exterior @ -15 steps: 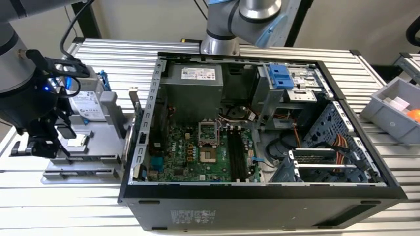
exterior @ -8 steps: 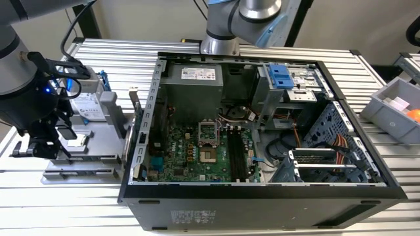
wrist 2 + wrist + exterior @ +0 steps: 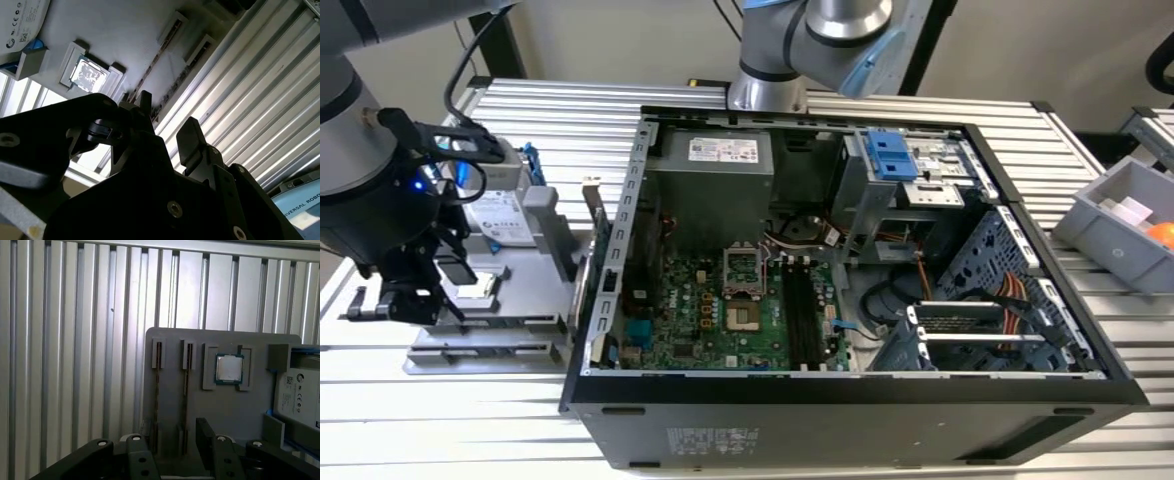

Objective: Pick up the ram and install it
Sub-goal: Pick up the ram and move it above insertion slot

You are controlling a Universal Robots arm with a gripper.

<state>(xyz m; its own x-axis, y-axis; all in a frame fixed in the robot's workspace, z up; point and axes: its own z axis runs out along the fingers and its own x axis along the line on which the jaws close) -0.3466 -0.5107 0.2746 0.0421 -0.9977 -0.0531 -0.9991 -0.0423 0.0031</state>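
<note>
While I hover gripper [image 3: 170, 440], jaws apart, over ram [image 3: 186, 375], exterior view's left | likely light, stiff, fragile | I'd pinch flat faces mid-length

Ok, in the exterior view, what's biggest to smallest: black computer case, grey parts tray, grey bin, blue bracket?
1. Open black metal computer case
2. Grey plastic parts tray
3. Blue plastic bracket
Grey plastic bin: cut off at the edge, so unranked.

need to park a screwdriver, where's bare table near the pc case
Bare ribbed table: the exterior view's lower-left corner beside the computer case, and the strip past the hard drive toward the far edge. Crowded: the gray fixture by the gripper.
</note>
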